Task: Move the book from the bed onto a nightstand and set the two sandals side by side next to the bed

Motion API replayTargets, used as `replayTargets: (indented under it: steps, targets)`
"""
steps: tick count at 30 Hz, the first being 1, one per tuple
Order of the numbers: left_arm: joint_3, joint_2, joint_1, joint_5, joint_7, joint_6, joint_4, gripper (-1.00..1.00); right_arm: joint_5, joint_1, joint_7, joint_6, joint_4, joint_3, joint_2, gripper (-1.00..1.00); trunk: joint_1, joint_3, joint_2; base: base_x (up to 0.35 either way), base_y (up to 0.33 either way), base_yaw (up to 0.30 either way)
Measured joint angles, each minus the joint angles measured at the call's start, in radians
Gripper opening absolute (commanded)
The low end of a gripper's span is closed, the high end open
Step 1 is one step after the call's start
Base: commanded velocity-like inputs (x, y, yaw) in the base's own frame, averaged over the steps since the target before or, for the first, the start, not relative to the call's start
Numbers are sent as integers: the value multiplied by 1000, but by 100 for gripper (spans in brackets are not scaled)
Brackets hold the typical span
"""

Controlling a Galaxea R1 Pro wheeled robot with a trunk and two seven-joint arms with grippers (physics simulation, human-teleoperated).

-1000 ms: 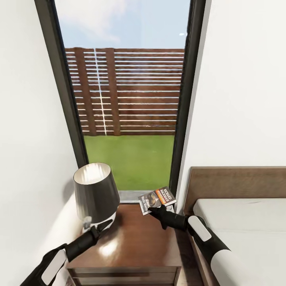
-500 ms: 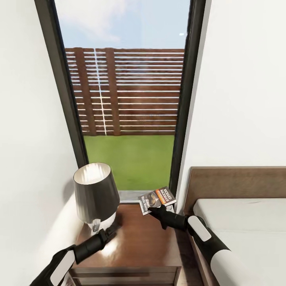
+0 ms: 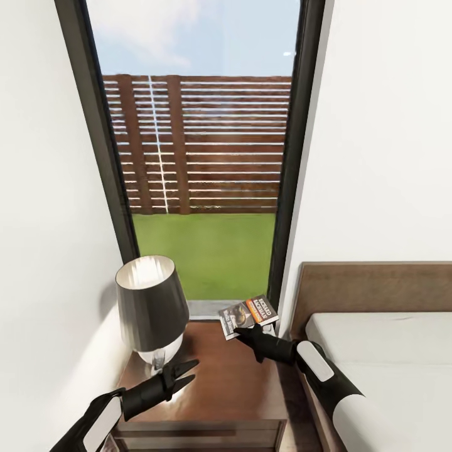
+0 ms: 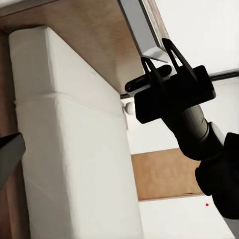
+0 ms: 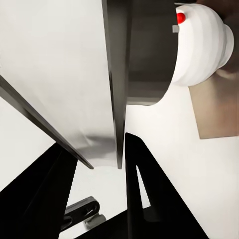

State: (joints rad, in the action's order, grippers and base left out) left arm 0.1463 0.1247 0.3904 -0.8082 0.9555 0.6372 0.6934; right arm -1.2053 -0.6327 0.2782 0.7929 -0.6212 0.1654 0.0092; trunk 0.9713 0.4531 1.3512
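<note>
The book [image 3: 248, 313] hangs tilted just over the back right corner of the nightstand [image 3: 220, 383], and my right gripper [image 3: 237, 331] is shut on its near edge. In the right wrist view the book [image 5: 99, 134] is a thin grey slab between the black fingers. The left wrist view takes in the right gripper [image 4: 159, 59] clamping the book [image 4: 142, 30] edge-on. My left gripper [image 3: 187, 369] hovers open over the nightstand's front left, beside the lamp, with nothing in it. The bed [image 3: 389, 351] lies right of the nightstand. The sandals are out of view.
A dark-shaded lamp [image 3: 149, 307] on a white base [image 5: 199, 45] stands on the nightstand's left half. A tall dark-framed window [image 3: 201, 157] is behind, with white walls on both sides. The brown headboard [image 3: 376, 289] rises beside the book.
My left gripper has slid away from the lamp base toward the middle front of the nightstand, and its fingers have spread. The right gripper and the book have stayed put.
</note>
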Motion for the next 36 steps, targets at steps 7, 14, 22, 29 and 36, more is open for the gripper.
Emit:
replayTargets:
  steps: [7, 14, 22, 29, 36]
  targets:
    - [1, 0, 0, 0, 1, 0, 0, 100, 0, 0, 0, 0, 1, 0, 0, -100, 27, 22, 49, 0, 0, 0]
    - [1, 0, 0, 0, 1, 0, 0, 100, 0, 0, 0, 0, 1, 0, 0, -100, 54, 44, 98, 0, 0, 0]
    - [2, -1, 0, 1, 0, -2, 0, 100, 3, 0, 0, -1, 1, 0, 1, -100, 84, 69, 154, 0, 0, 0]
    - [2, -1, 0, 1, -2, -5, 0, 100, 3, 0, 0, -1, 1, 1, 1, -100, 111, 91, 203, 0, 0, 0]
    - [2, -1, 0, 1, -2, -5, 0, 100, 4, 0, 0, -1, 1, 1, 2, -100, 138, 113, 252, 0, 0, 0]
